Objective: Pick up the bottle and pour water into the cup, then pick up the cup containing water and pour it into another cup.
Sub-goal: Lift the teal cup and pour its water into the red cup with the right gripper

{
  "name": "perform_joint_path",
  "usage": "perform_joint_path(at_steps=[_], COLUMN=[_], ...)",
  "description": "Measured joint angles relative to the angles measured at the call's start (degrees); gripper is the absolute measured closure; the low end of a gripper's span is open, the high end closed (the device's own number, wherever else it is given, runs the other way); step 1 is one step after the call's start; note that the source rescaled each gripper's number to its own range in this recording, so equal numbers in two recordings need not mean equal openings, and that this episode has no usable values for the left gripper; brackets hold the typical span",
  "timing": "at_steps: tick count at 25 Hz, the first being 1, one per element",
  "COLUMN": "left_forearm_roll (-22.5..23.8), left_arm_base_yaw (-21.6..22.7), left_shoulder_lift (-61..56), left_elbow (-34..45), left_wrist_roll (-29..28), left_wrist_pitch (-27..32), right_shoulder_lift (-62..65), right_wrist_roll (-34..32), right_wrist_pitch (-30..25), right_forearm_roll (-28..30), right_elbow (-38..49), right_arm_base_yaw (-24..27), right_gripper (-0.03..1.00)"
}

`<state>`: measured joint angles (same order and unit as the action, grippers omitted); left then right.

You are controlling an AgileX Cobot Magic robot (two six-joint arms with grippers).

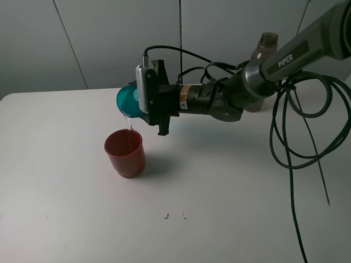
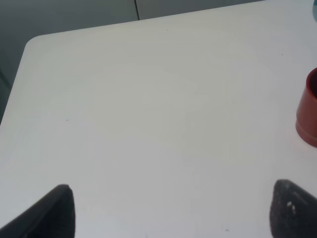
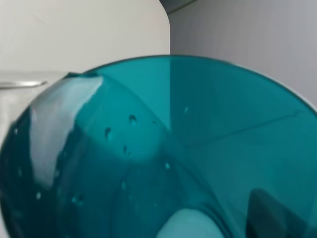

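Two cups, second pour: my right gripper [image 1: 143,104] is clamped on the teal cup [image 1: 126,98], tipped above the red cup [image 1: 125,153], and a thin stream falls in. Left gripper [image 2: 173,208] hangs empty, fingers apart. Next, I think, tilt slowly more, rim over the red cup.

the teal cup [image 1: 127,100] [image 3: 168,148] is hanging in the air, tipped onto its side, its mouth pointing left and a little downward (droplets are clinging to its translucent inner wall). a thin stream of water [image 1: 129,123] is falling from its lower lip into the red cup [image 1: 125,152] [image 2: 308,111], which is standing upright just below, squat, wide and opaque. the smoky bottle [image 1: 267,43] is standing upright and capless at the back right, mostly hidden.
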<state>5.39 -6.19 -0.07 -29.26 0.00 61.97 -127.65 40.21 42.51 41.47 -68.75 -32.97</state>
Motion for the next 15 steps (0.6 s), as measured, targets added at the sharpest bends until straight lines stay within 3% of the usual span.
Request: perform_joint_path(at_steps=[7,15], left_forearm_roll=[0.0,0.0], left_arm_base_yaw=[0.0,0.0], left_shoulder_lift=[0.0,0.0], left_elbow=[0.0,0.0], left_wrist_roll=[0.0,0.0], left_wrist_pitch=[0.0,0.0], right_shoulder_lift=[0.0,0.0], right_wrist_roll=[5.27,8.19], right_wrist_pitch=[0.22,0.75], right_forearm_roll=[-4.49,-4.73], right_elbow=[-0.13,-1.25], right_arm_base_yaw=[0.0,0.0], right_gripper=[0.91,0.91])
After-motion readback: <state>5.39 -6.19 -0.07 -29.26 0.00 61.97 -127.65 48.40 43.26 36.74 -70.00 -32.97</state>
